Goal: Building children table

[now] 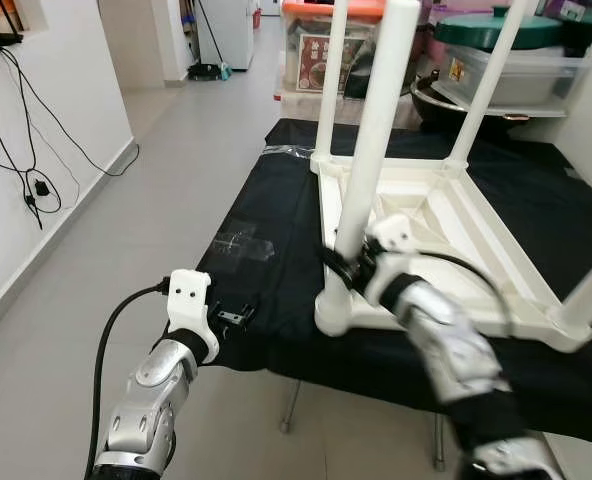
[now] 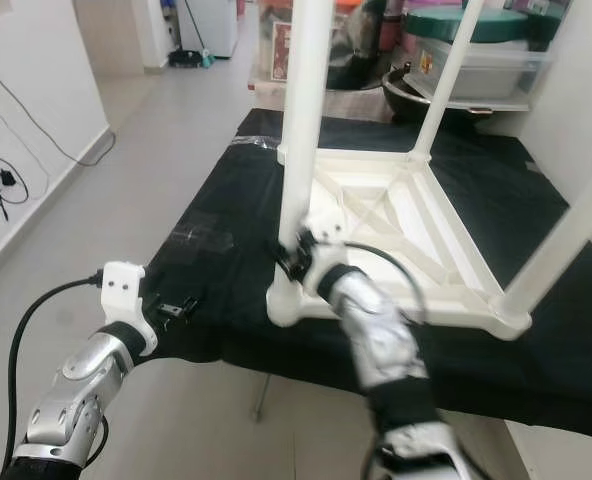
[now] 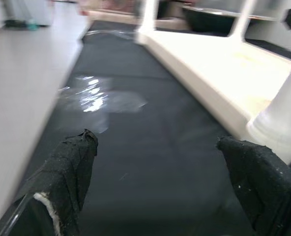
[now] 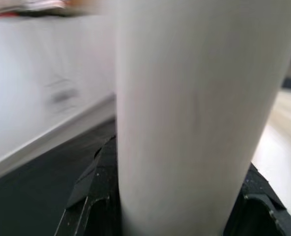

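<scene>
- I see the white children's table (image 1: 446, 230) lying upside down on the black-covered bench (image 1: 276, 250), its legs pointing up.
- My right tool (image 1: 344, 268) is at the near corner leg (image 1: 371, 150), low down, just above where that leg meets the tabletop frame.
- In the right wrist view the leg (image 4: 185, 118) sits between the two black fingers (image 4: 94, 191), which press on either side of it, so the right tool is clenched around the leg.
- My left tool (image 1: 234, 318) hovers at the bench's near left edge, well apart from the table.
- In the left wrist view its fingers (image 3: 69, 167) are spread wide with only the black cloth between them; it is released and grasps nothing.
- A patch of clear tape (image 1: 244, 240) shines on the cloth beyond the left tool, near the bench's left edge.
- Beyond the bench I make out stacked plastic storage boxes (image 1: 516, 75) and a green lid (image 1: 496, 30).
- On the left wall, black cables (image 1: 21, 150) hang down above the grey floor (image 1: 176, 130).
</scene>
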